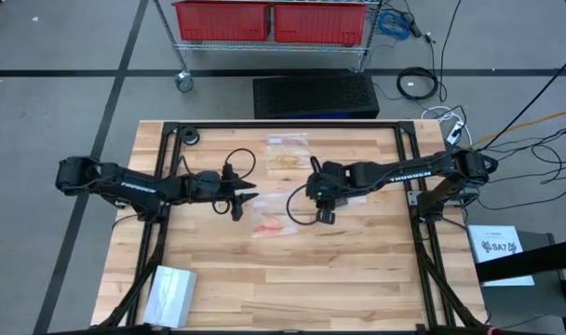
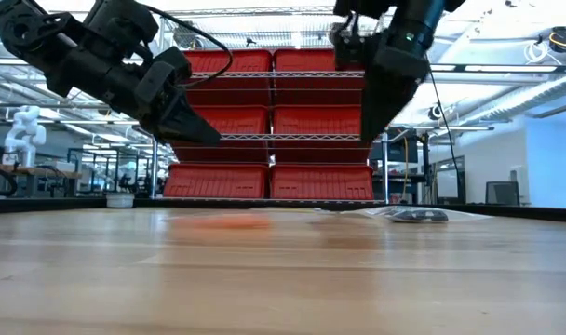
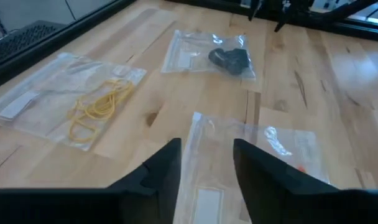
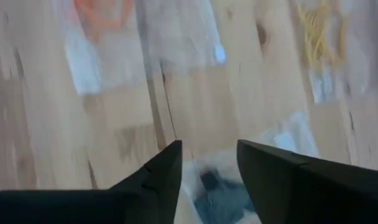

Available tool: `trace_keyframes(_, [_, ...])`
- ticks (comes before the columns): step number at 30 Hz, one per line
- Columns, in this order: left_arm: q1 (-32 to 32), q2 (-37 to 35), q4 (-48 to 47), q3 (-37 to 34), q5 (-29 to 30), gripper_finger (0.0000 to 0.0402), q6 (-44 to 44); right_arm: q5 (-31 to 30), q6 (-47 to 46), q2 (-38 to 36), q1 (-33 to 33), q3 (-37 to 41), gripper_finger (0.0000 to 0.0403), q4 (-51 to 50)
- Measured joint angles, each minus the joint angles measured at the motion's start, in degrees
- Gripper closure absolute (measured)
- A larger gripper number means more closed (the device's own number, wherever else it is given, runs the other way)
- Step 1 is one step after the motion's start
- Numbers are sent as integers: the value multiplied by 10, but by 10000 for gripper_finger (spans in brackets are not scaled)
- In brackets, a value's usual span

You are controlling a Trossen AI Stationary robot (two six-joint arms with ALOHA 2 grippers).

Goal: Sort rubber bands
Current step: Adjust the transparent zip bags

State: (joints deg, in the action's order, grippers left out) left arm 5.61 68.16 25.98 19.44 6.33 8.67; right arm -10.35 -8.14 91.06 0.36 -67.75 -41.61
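Both grippers hang above the table with jaws released, nothing held: left gripper (image 1: 249, 198), right gripper (image 1: 324, 212).

Left wrist view: yellow bands (image 3: 101, 106) and black bands (image 3: 231, 58) lie bagged separately.

Right wrist view: orange bands (image 4: 102, 11) also bagged; sorting appears nearly complete.
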Motion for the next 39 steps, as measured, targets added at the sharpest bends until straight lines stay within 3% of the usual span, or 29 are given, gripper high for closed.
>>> trace_keyframes(5, [0, 0, -28, 0, 0, 246, -1, 45, 8, -1, 0, 47, 307, -8])
trace_keyframes(7, [0, 0, -47, 0, -2, 257, 1, 78, 8, 0, 0, 92, 345, 55])
trace_keyframes(10, [0, 13, -53, 0, -50, 290, 14, 130, 11, 0, 0, 165, 393, 212])
trace_keyframes(14, [-1, 63, -41, 0, -96, 349, 15, 124, 1, 0, 0, 211, 394, 348])
trace_keyframes(18, [-1, 130, 3, 0, -104, 394, 15, 39, -10, 0, -1, 211, 401, 338])
trace_keyframes(24, [-1, 207, 20, 33, -106, 391, 2, -26, -9, 0, -33, 212, 402, 330])
trace_keyframes(31, [0, 255, 12, 70, -99, 398, -23, -31, 32, 0, -100, 212, 403, 392])
trace_keyframes(39, [0, 223, -99, 73, -57, 398, -31, -7, 77, 19, -138, 211, 403, 505])
